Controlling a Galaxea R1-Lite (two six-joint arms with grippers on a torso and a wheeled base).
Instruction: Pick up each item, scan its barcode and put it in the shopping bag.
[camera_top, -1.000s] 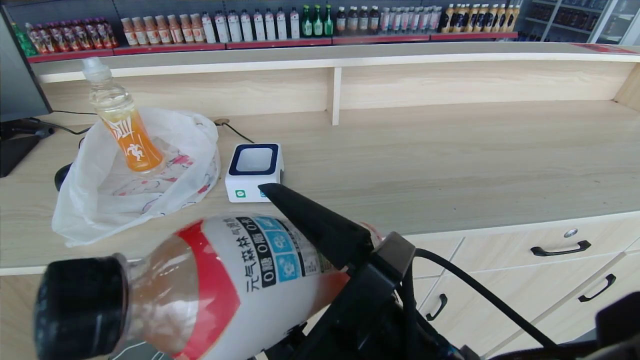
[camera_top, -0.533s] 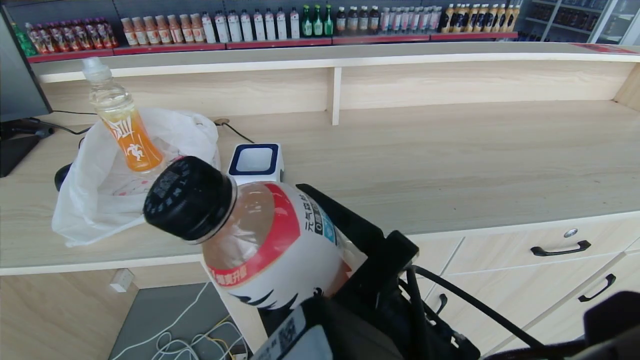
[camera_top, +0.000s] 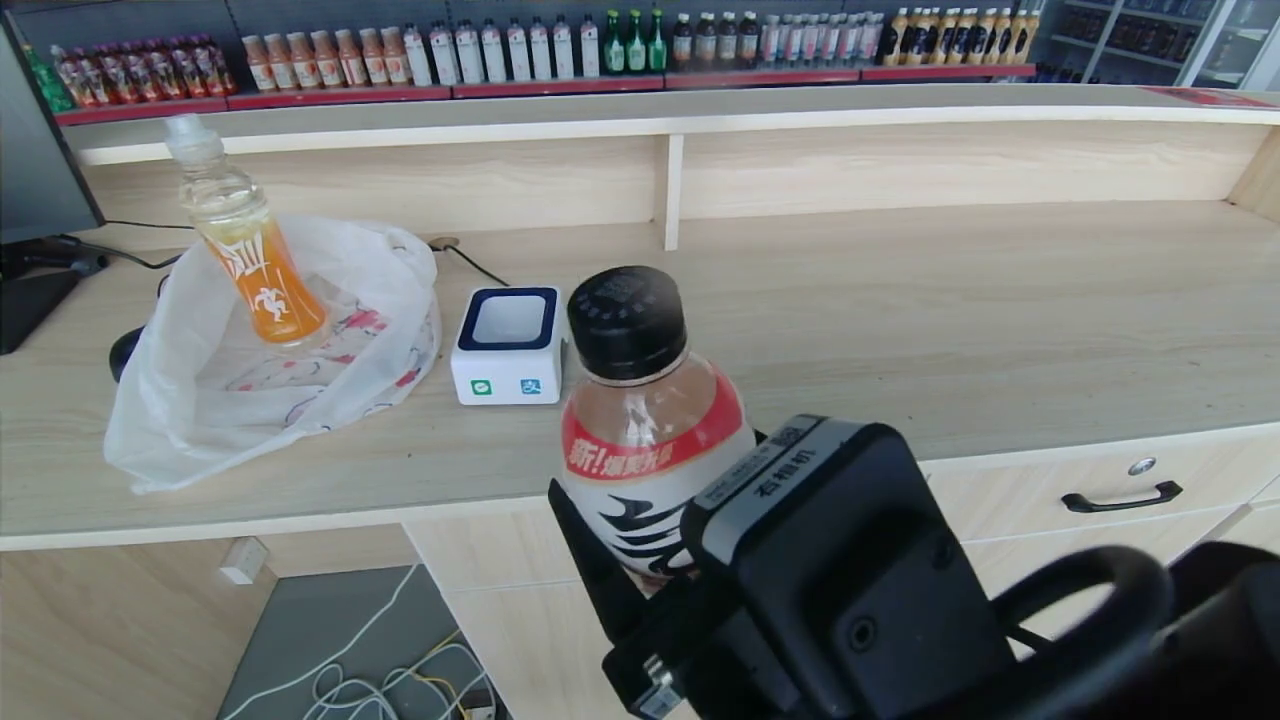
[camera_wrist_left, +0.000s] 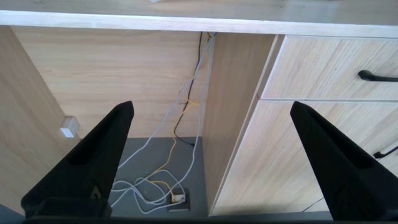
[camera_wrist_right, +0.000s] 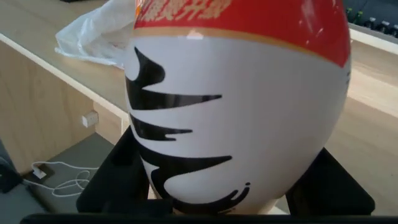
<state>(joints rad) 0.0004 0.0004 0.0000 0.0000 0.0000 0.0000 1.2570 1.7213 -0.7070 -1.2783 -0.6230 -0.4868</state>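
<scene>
My right gripper (camera_top: 650, 545) is shut on a clear drink bottle (camera_top: 645, 430) with a black cap and a red and white label, held upright in front of the counter's near edge. In the right wrist view the bottle (camera_wrist_right: 239, 106) sits between the black fingers (camera_wrist_right: 115, 180). The white scanner (camera_top: 507, 343) with a blue-rimmed window stands on the counter just left of the bottle's cap. Farther left lies the white shopping bag (camera_top: 200, 400), with an orange drink bottle (camera_top: 250, 250) standing in it. My left gripper (camera_wrist_left: 208, 174) hangs open in front of the counter, higher than its top, holding nothing.
A dark monitor (camera_top: 40, 170) stands at the far left. A raised ledge with a divider (camera_top: 672, 190) backs the counter (camera_top: 900, 320). Drawers with black handles (camera_top: 1120, 495) lie below on the right. Cables (camera_top: 330, 670) lie on the floor under the counter.
The right gripper has turned the bottle from lying on its side, cap to the left, to upright, and carried it to the right, uncovering the scanner.
</scene>
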